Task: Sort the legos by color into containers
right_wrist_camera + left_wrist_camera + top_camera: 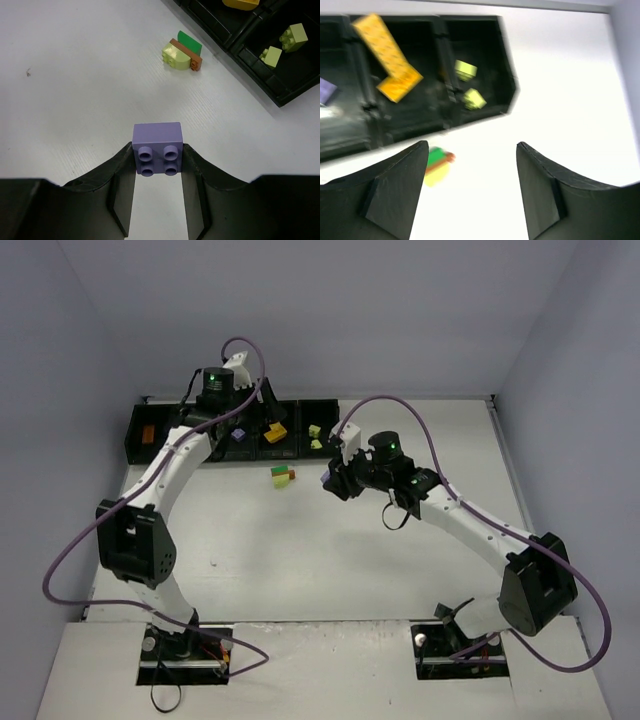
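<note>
The containers (134, 418) form a black row along the table's far edge. One holds an orange brick (147, 435), one a lilac brick (238, 435), one yellow bricks (390, 55) and the right end one two lime bricks (465, 70). My left gripper (470, 190) hovers open and empty over the lilac and yellow bins. A small cluster of green, lime and orange-brown legos (283, 475) lies on the table before the bins. My right gripper (157, 155) is shut on a lilac brick (156, 142), held above the table to the right of that cluster (182, 52).
White table with grey walls on three sides. The right arm's purple cable (430, 445) loops above the table's right half. The bin row's right end (280, 97) lies just beyond the right gripper.
</note>
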Tool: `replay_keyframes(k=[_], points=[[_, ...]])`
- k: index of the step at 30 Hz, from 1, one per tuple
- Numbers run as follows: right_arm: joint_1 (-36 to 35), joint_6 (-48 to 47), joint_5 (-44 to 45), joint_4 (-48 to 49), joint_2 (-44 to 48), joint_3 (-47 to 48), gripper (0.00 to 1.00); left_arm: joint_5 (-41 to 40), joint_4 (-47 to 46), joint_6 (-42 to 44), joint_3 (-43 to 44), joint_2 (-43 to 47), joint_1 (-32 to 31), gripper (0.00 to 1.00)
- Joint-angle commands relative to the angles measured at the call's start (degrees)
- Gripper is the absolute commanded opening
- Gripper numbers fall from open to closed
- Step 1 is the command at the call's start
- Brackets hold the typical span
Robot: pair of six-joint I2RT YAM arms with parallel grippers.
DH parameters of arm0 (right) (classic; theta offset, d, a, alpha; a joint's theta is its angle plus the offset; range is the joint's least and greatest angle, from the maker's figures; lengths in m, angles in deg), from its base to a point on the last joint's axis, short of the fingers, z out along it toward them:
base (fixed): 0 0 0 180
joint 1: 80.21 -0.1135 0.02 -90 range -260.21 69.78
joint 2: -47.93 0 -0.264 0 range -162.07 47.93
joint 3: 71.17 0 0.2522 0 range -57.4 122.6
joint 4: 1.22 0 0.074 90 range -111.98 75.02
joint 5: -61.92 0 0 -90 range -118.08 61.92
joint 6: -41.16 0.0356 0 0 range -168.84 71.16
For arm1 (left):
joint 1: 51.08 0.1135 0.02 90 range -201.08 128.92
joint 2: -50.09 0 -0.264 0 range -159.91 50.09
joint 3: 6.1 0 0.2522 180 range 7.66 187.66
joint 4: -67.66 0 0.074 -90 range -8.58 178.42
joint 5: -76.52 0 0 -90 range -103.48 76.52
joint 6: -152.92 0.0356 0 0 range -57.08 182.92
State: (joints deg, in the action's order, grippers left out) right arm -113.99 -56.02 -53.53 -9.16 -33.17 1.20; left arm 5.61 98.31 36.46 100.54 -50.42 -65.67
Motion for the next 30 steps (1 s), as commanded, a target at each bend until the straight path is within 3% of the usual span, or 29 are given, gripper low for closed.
replay_keyframes(k=[1, 8, 12, 21, 30], points=[[0.03, -0.64, -3.11, 5.33, 1.56, 2.12, 0.00, 9.19, -2.82, -4.47, -1.91, 6.19, -1.14, 0.64], [-0.85, -2.13, -5.92, 6.74, 2.88, 2.47, 0.01, 24.92, -3.17, -12.47, -7.27, 9.98, -5.36, 0.65], [-1.29, -3.10, -6.45, 6.74, 3.40, 2.83, 0.01, 29.59, -2.30, -14.15, -8.07, 10.42, -7.47, 0.65], [-1.81, -4.07, -7.42, 6.22, 3.76, 3.71, 0.02, 29.34, 8.51, -8.26, -6.75, 10.07, -10.46, 0.63], [-2.17, -4.33, -7.07, 5.78, 3.41, 4.14, 0.02, 28.72, 13.70, -4.92, -5.26, 8.22, -12.57, 0.54]])
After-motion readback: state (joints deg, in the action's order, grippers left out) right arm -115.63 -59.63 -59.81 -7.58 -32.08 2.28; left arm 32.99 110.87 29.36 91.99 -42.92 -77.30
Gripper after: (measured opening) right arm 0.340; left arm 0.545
